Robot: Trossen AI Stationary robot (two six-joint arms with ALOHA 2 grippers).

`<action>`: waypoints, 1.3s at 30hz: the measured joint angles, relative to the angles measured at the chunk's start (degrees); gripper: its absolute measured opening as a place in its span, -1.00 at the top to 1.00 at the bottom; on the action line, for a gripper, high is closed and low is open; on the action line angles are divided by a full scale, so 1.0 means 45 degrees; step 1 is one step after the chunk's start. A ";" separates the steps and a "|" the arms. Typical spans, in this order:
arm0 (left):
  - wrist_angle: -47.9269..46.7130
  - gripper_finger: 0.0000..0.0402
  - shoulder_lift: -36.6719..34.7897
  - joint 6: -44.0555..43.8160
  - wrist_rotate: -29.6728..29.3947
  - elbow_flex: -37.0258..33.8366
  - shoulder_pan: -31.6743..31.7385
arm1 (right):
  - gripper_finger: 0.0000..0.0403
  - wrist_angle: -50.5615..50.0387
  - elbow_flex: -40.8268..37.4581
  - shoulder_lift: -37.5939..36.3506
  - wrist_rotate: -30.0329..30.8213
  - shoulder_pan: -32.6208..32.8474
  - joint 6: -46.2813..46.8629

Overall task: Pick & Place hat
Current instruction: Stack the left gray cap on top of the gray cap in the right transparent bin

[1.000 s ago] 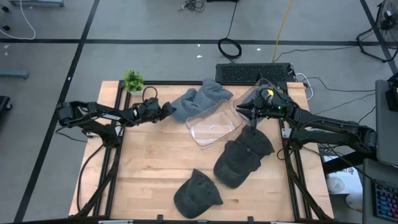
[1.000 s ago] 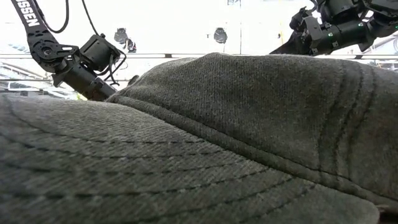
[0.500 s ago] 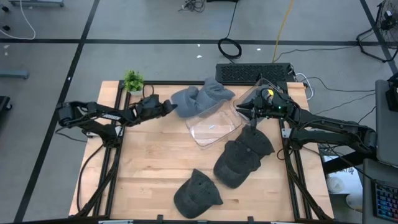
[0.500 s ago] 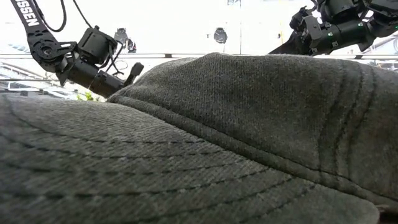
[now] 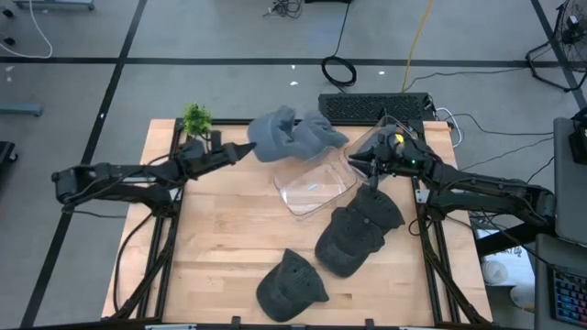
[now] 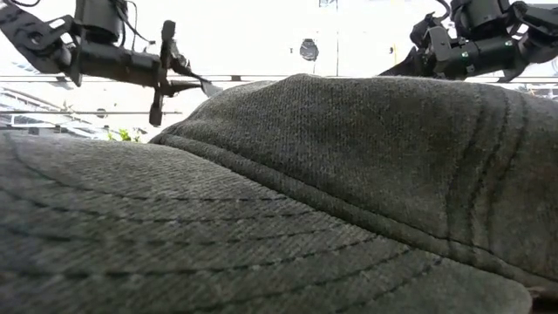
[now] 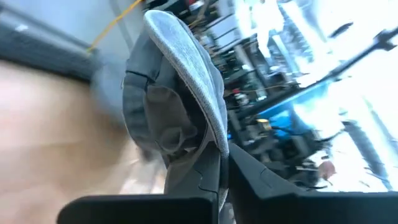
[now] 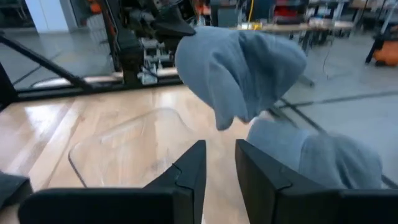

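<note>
Aloft, grey hat [image 5: 292, 135], crumpled, left claw [image 5: 248, 148]

Soft grey cloth hat [image 5: 292, 136] — clear glossy plastic tray [image 5: 315, 180].

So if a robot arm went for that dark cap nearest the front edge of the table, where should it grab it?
Probably the brim of the dark cap, coming straight down from above: the cap lies flat on the table, apart from its neighbour, and the brim is a thin edge two fingers could pinch.

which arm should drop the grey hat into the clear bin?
Left. Its gripper already holds the grey hat lifted beside the clear bin; the right gripper is empty at the bin's far edge.
</note>
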 joint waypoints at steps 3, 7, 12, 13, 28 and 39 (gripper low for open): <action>-0.0044 0.95 -0.0787 0.0404 -0.0011 0.0000 -0.0162 | 0.62 0.0807 -0.0298 0.0000 0.0000 0.0000 0.0082; -0.0050 0.95 -0.1282 0.0743 0.0013 0.0000 -0.0461 | 0.62 0.1555 -0.0566 0.0008 0.0000 0.0000 0.0695; 0.0017 0.95 -0.1231 0.1376 0.0107 0.0324 -0.1063 | 0.62 0.2908 -0.0516 0.0879 -0.0005 -0.0023 0.1637; 0.0054 0.95 -0.1152 0.1570 0.0152 0.0508 -0.1192 | 0.62 0.3025 -0.0374 0.1201 -0.0005 -0.0056 0.1657; -0.1539 0.95 0.0152 0.5164 0.2414 0.3510 -0.2653 | 0.44 0.6350 0.2577 0.5685 -0.4727 -0.2752 0.6273; -0.2837 0.95 0.0160 0.6508 0.3023 0.4393 -0.2832 | -0.38 0.9930 0.2572 0.6708 -0.6065 -0.1824 0.9074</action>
